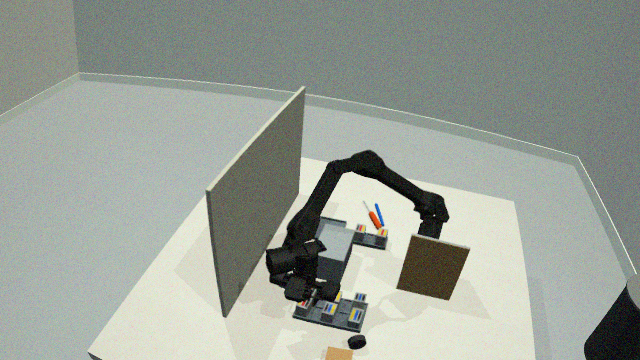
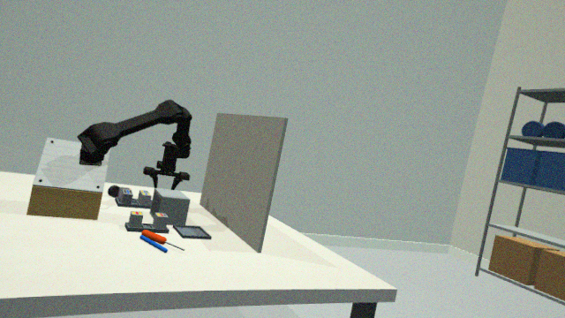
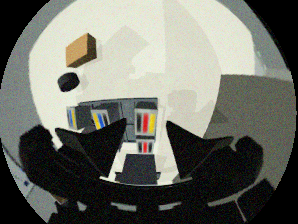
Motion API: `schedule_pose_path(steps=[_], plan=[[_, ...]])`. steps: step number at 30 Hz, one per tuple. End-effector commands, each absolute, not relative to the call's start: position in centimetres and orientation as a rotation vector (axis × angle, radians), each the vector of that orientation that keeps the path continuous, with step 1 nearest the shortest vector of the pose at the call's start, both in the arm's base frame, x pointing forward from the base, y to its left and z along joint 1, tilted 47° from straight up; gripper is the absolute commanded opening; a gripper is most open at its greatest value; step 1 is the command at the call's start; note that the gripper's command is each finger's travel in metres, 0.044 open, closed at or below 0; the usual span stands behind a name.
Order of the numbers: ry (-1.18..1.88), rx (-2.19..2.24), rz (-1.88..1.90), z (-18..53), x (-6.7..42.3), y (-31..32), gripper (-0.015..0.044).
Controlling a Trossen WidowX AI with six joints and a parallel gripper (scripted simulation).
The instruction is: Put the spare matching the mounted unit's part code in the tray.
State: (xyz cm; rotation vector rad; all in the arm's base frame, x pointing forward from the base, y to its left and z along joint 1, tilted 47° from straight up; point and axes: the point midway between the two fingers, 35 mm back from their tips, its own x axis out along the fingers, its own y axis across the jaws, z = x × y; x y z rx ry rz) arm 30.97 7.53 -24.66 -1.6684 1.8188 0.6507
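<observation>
The mounted unit [image 1: 334,250], a grey block near the middle of the counter, stands with one face turned toward the tall partition [image 1: 260,200], which likely explains why the arm reaches over it: the printed code can only be read from that side. The gripper [image 2: 167,177] hangs just above the red-striped spares in the rack, fingers part-spread and gripping nothing. In the wrist view the dark fingertips frame a spare with red and yellow stripes [image 3: 147,123], which stands in its slot (whether its code matches cannot be read here). A second, smaller rack [image 1: 371,237] sits toward the counter's far edge beside a screwdriver and a blue pen, and the shallow dark tray [image 2: 192,231] lies flat on the unit's other side, away from the spares. No spare has left its rack, so the task appears to be at the selection stage, with pick-up and delivery to come.
</observation>
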Motion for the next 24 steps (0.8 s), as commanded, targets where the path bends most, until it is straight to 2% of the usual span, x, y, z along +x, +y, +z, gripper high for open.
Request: schedule_pose_path(steps=[1, 24], plan=[[1.822, -1.675, 0.654, -25.2, 30.9, 6.8, 0.0300], [1.826, -1.677, 0.651, -27.0, 30.5, 4.6, 0.0300]])
